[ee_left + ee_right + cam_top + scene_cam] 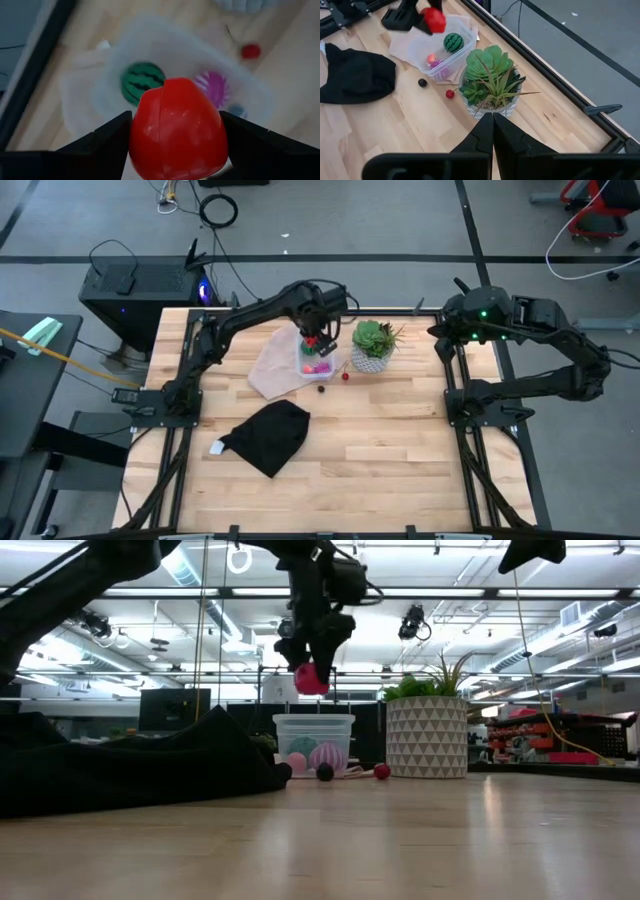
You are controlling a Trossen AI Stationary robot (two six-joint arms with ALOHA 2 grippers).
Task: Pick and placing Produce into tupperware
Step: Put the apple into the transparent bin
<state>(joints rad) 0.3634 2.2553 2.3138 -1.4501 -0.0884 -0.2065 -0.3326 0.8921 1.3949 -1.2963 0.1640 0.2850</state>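
Left claw: my left gripper (316, 340) hangs above the tub (317, 362), fingers clamped on a red piece (177, 129); in the low view that piece (310, 679) sits clear of the tub's rim (313, 720).
Right claw: my right gripper (492, 131) waits at the table's far right edge, fingers pressed together, nothing between them.
Tub: clear, on a pale sheet (272, 364), just beside the plant pot (371, 360).
In the tub: green striped ball (142, 82), magenta piece (212, 85), a small pink bit (431, 58).
Loose produce: a dark berry (422, 82) and a red cherry (450, 93) on the wood near the tub, on the side toward the table's front.
Surface: light wooden planks (400, 450), framed by black rails; a black cloth (268, 434) lies well apart from the tub, toward the front.
Room: grey floor with cables; a black computer case (140, 288) beyond the table's far left corner; ceiling strip lights (570, 645) and shelving in the low view.
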